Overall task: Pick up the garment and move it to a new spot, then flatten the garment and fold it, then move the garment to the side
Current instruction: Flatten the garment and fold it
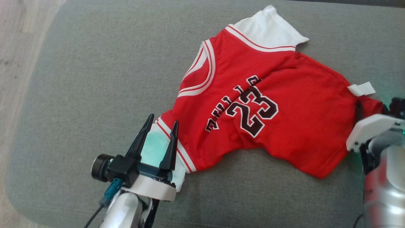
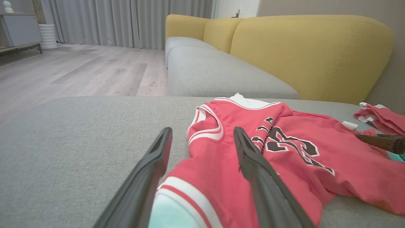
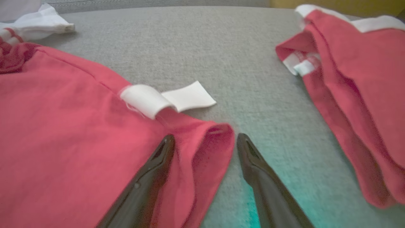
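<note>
I'm working over a broad grey woven sofa cushion (image 1: 79,95), with a yellow upholstered backrest (image 2: 300,53) behind it and pale wood flooring (image 2: 79,69) off to the side. The red basketball jersey with white trim and a dark number 23 (image 1: 284,126) lies front-up in the middle of the cushion. It is spread out but not flat: a ridge runs through the lettering and the lower edge curves inward.

The left gripper (image 1: 163,118) sits over the near white sleeve (image 1: 155,148). Its two dark fingers are spread as wide as they go, one on each side of the striped armhole band. Nothing is pinched yet.

The right gripper (image 3: 205,136) is at the opposite end. Its jaws are also fully apart around the rolled hem corner, just below the small white folded label (image 3: 164,101), and it has hold of nothing. One finger lies against the red cloth, the other over bare cushion.

I read this placement as a setup for flattening. With one claw at the sleeve and one at the hem corner, closing both and drawing them apart should pull that ridge out.

A second crumpled red and white garment (image 3: 357,79) lies near the right claw but apart from it. I'd keep clear of it when I close.
</note>
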Tool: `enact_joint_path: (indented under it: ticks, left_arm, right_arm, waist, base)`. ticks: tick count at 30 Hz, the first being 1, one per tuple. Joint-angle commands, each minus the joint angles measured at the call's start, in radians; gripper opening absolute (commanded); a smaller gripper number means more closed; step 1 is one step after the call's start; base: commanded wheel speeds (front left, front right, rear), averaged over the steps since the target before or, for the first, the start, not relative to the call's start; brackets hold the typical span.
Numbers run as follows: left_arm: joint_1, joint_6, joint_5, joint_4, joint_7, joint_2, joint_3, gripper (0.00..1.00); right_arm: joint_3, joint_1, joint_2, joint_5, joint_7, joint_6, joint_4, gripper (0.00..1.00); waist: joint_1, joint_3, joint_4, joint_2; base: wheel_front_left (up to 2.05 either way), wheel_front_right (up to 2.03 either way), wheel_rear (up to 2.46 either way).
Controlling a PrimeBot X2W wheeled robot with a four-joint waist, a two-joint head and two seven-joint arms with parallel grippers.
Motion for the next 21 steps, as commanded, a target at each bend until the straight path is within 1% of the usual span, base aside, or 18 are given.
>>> enact_joint_path:
  ticks: [1, 2, 5, 9, 13, 17, 18, 21]
  left_arm:
    - [-0.035, -0.001, -0.009, -0.027, -0.01, 0.002, 0.024, 1.0]
    - [-0.037, 0.0, -0.008, -0.025, -0.01, 0.002, 0.025, 1.0]
    - [-0.041, 0.002, -0.007, -0.024, -0.01, 0.002, 0.026, 1.0]
    - [-0.038, 0.005, -0.008, -0.025, -0.01, 0.002, 0.026, 1.0]
    - [-0.032, 0.006, -0.011, -0.03, -0.01, 0.002, 0.021, 1.0]
    - [-0.039, 0.008, -0.019, -0.039, -0.01, 0.002, 0.012, 1.0]
    - [-0.045, 0.009, -0.023, -0.046, -0.01, 0.002, 0.007, 1.0]
    - [-0.056, 0.011, -0.032, -0.054, -0.01, 0.002, -0.004, 1.0]
  right_arm:
    - [0.018, -0.046, -0.003, -0.006, -0.004, -0.001, 0.012, 0.14]
    - [0.017, -0.054, -0.003, -0.012, -0.014, -0.001, 0.023, 0.0]
    - [0.013, -0.08, -0.003, -0.02, -0.072, -0.001, 0.031, 0.0]
    - [0.016, -0.11, -0.003, -0.033, -0.114, -0.001, 0.026, 0.0]
    - [0.02, -0.171, -0.007, -0.068, -0.126, -0.001, -0.004, 0.0]
    - [0.04, -0.255, -0.046, -0.095, -0.1, -0.001, -0.024, 0.0]
    - [0.059, -0.303, -0.072, -0.108, -0.08, -0.001, -0.025, 0.0]
    - [0.084, -0.375, -0.114, -0.127, -0.053, -0.001, -0.01, 0.0]
  waist:
    - [-0.0003, 0.009, 0.012, 0.0]
    - [-0.0003, 0.007, 0.014, 0.0]
    - [-0.0003, -0.002, 0.018, 0.0]
    - [-0.0003, -0.013, 0.019, 0.0]
    - [-0.0003, -0.017, 0.028, 0.0]
    - [-0.0003, 0.0, 0.052, 0.0]
    - [-0.0003, 0.017, 0.067, 0.0]
    - [-0.0003, 0.043, 0.094, 0.0]
  base:
    - [0.0, 0.0, 0.0]
    - [0.0, 0.0, 0.0]
    - [0.0, 0.0, 0.0]
    - [0.0, 0.0, 0.0]
    - [0.0, 0.0, 0.0]
    - [0.0, 0.0, 0.0]
    - [0.0, 0.0, 0.0]
    - [0.0, 0.0, 0.0]
